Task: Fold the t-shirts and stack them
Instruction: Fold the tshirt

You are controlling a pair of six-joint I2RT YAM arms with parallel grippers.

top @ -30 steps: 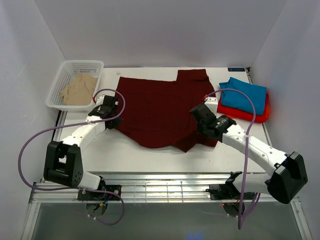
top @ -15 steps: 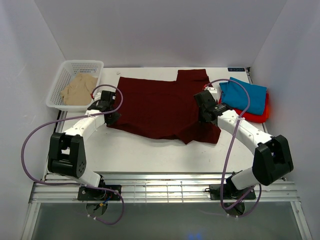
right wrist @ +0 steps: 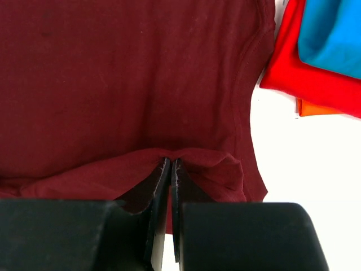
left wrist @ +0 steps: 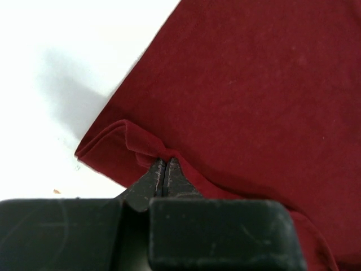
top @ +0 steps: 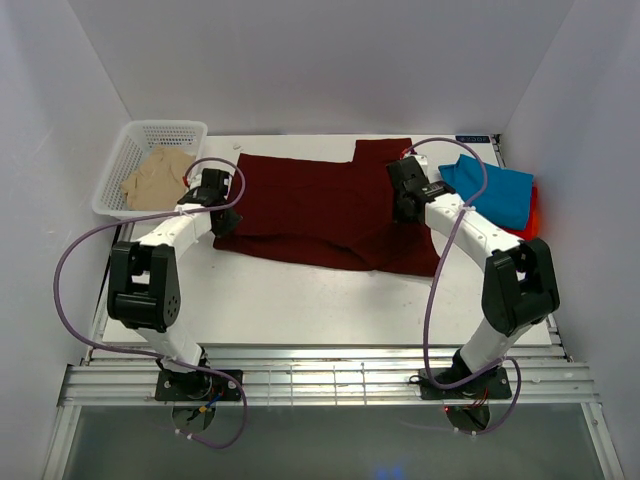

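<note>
Maroon t-shirt (top: 310, 205), folded edge nipped in left end effector (left wrist: 165, 165) and right end effector (right wrist: 171, 164), both clenched.

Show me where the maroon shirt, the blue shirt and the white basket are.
maroon shirt (top: 310, 205), overhead view, middle of the spread cloth.
blue shirt (top: 497, 193), overhead view, middle of its folded top face.
white basket (top: 112, 172), overhead view, its left mesh wall.
</note>
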